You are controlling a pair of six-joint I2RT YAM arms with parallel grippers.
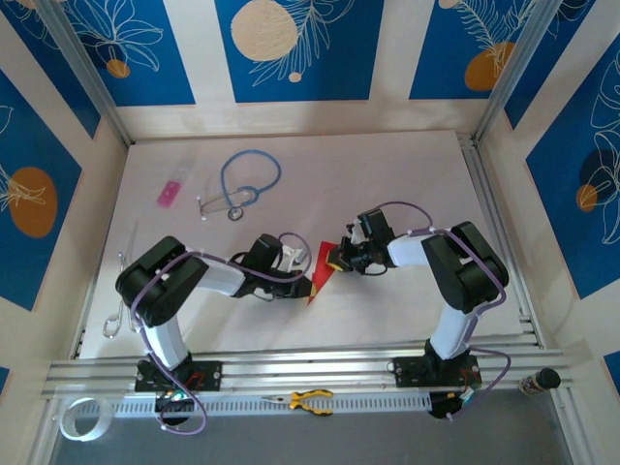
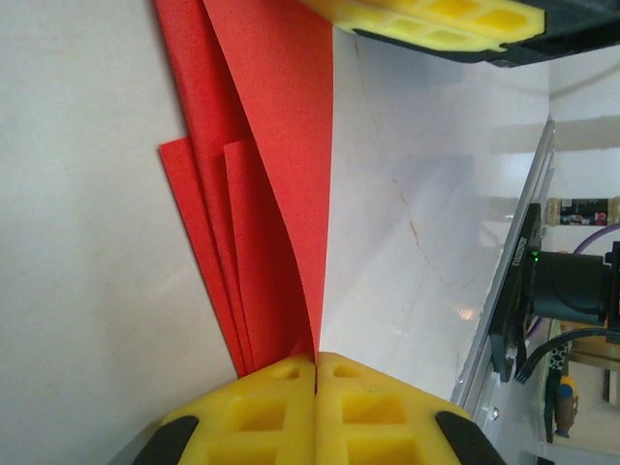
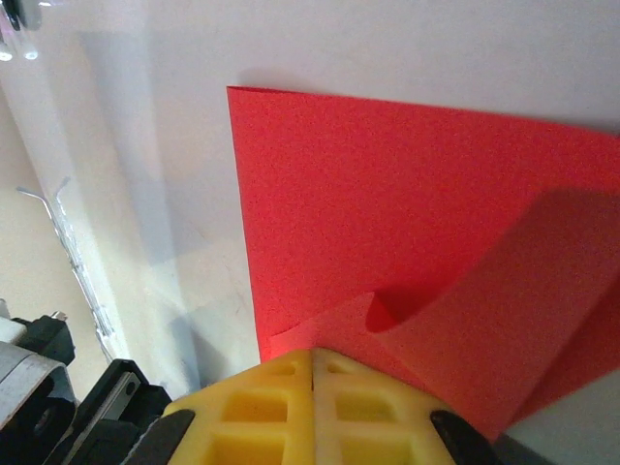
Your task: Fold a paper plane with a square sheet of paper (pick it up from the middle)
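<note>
**Pinching the paper [image 1: 322,274] from both ends**

Your left pincer [image 1: 310,284] grips its narrow tip, your right pincer [image 1: 335,260] its wide edge. It lies on the bench [image 1: 387,174], long axis running straight between them; neither arm is nearer.

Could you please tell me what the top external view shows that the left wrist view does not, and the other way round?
Top external view: a blue stethoscope, a small pink item and yellow-handled pliers lie apart from the paper. Left wrist view: the red paper is folded into several overlapping layers, and the left hand is shut on its narrow end. Both: the red paper on the white table, pinched by the left hand and the right hand.
</note>
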